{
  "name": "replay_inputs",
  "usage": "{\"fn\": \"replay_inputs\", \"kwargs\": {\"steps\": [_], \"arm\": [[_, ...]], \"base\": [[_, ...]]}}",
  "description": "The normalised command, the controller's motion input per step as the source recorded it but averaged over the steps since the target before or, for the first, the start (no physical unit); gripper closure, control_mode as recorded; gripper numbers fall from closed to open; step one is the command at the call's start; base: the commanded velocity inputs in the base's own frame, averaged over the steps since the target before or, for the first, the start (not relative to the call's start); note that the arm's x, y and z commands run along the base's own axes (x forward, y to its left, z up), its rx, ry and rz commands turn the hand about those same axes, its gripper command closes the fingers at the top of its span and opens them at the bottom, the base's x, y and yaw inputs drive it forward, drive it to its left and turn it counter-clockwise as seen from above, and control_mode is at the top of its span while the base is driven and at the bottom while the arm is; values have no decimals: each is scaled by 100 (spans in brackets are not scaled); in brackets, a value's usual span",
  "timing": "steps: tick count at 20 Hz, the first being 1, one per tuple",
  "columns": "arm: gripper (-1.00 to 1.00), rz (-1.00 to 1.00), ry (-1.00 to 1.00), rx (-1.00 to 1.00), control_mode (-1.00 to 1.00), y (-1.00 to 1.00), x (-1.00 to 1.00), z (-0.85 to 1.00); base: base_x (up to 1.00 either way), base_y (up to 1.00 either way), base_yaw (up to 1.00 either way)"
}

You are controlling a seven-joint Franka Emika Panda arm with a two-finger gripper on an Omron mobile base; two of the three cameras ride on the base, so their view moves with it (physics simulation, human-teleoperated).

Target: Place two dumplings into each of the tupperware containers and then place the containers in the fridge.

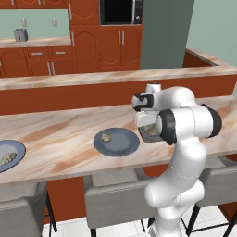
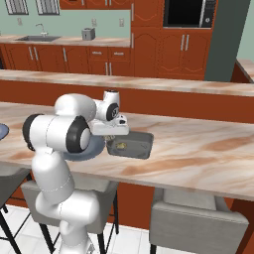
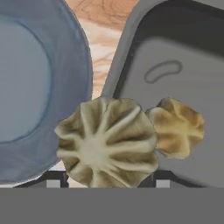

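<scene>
My gripper (image 3: 107,183) hovers over the left rim of a dark grey tupperware container (image 3: 175,52), shut on a pleated tan dumpling (image 3: 107,142) that spans the gap between the fingertips. A second, browner dumpling (image 3: 179,127) lies on the container's floor just beside it. In the base views the hand (image 2: 116,135) hangs above that container (image 2: 139,145) on the near counter, and the arm hides part of the container (image 1: 151,134). One more dumpling (image 1: 106,137) rests on the round blue-grey plate (image 1: 122,146) to the container's left. A tall grey-green wall (image 1: 166,32) stands far behind.
Another blue-grey plate (image 1: 14,152) with dumplings sits at the counter's left end. Grey stools (image 1: 115,196) line the counter's near side. A higher marble ledge (image 1: 92,78) runs behind the counter, with wooden cabinets and a microwave (image 2: 188,12) beyond.
</scene>
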Motion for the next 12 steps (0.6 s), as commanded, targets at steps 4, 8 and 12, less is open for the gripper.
{"fn": "replay_inputs", "kwargs": {"steps": [4, 8, 12], "arm": [[100, -10, 0, 0, -100, -82, 9, 0], [100, -8, 0, 0, -100, -72, 41, 0], [100, -2, 0, 0, -100, -42, 58, -18]], "base": [[0, 0, 0], [0, 0, 0], [0, 0, 0]]}}
